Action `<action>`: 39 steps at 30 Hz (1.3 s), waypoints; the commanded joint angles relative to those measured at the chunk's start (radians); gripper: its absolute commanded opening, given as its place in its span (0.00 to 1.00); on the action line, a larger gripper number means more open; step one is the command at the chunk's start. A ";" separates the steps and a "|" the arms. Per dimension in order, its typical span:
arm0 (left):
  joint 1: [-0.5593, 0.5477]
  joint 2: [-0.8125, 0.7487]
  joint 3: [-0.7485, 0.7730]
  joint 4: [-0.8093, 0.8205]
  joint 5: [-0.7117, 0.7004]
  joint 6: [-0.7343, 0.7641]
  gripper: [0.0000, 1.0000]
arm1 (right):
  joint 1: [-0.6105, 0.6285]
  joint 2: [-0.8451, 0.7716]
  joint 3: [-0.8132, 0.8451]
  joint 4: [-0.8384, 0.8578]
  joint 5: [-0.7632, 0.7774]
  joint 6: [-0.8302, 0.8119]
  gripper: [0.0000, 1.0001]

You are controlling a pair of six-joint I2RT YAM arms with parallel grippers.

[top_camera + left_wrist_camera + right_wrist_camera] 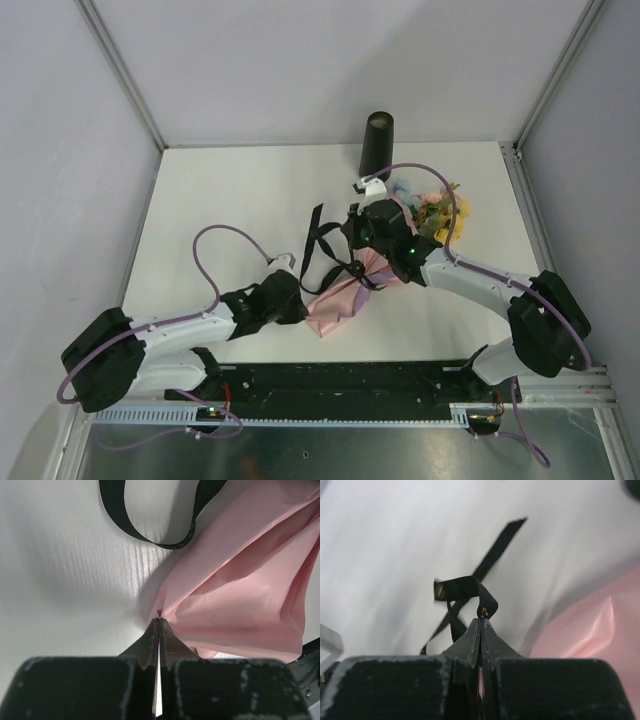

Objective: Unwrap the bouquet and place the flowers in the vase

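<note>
Pink paper wraps the bouquet, which lies in the middle of the table. Its flowers point far right, near the upright black vase. The left gripper is closed, pinching the paper's edge. The right gripper is clamped on the black ribbon.

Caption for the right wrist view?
Right gripper shut on the black ribbon, pink paper beside it on the white table.

Left pincer tight on pink paper, black ribbon beyond
</note>
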 commanded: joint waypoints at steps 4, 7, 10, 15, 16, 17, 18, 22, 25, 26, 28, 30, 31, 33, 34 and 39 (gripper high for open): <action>-0.006 0.011 -0.008 0.018 -0.037 -0.034 0.00 | -0.007 -0.085 0.042 0.217 -0.022 -0.040 0.00; -0.007 0.014 -0.008 0.018 -0.044 -0.041 0.00 | -0.009 -0.133 0.042 0.268 -0.008 -0.061 0.00; -0.008 0.017 -0.009 0.018 -0.048 -0.047 0.00 | -0.018 -0.177 0.041 0.328 0.008 -0.083 0.00; -0.013 0.010 -0.010 0.018 -0.052 -0.054 0.00 | -0.041 -0.214 0.074 0.357 0.032 -0.083 0.00; -0.014 0.007 -0.008 0.018 -0.054 -0.053 0.00 | -0.042 -0.203 0.087 0.334 0.049 -0.076 0.00; -0.018 0.003 -0.006 0.018 -0.058 -0.052 0.00 | -0.039 -0.181 0.095 0.320 0.078 -0.049 0.00; -0.023 0.001 -0.005 0.017 -0.063 -0.055 0.00 | -0.034 -0.156 0.099 0.311 0.097 -0.026 0.00; -0.040 -0.014 -0.003 0.018 -0.077 -0.066 0.00 | 0.008 0.009 0.114 0.340 0.092 0.045 0.00; -0.052 -0.018 -0.006 0.018 -0.077 -0.080 0.00 | 0.028 0.105 0.218 0.221 0.076 0.074 0.05; -0.058 -0.019 -0.006 0.018 -0.077 -0.083 0.00 | 0.031 0.128 0.253 0.170 0.072 0.079 0.12; -0.067 -0.022 -0.009 0.018 -0.085 -0.089 0.00 | 0.029 0.144 0.317 0.055 0.064 0.072 0.25; -0.072 -0.025 -0.012 0.019 -0.094 -0.092 0.00 | 0.017 0.125 0.339 -0.045 0.039 0.060 0.36; -0.073 -0.026 -0.011 0.019 -0.098 -0.091 0.00 | 0.007 0.111 0.341 -0.106 0.013 0.053 0.40; -0.075 -0.027 -0.009 0.020 -0.103 -0.089 0.00 | -0.014 0.077 0.338 -0.211 -0.031 0.035 0.46; -0.075 -0.026 -0.006 0.020 -0.103 -0.088 0.00 | -0.020 0.060 0.331 -0.271 -0.057 0.017 0.47; -0.079 -0.022 0.004 0.020 -0.110 -0.076 0.00 | -0.028 -0.039 0.243 -0.440 -0.142 -0.063 0.41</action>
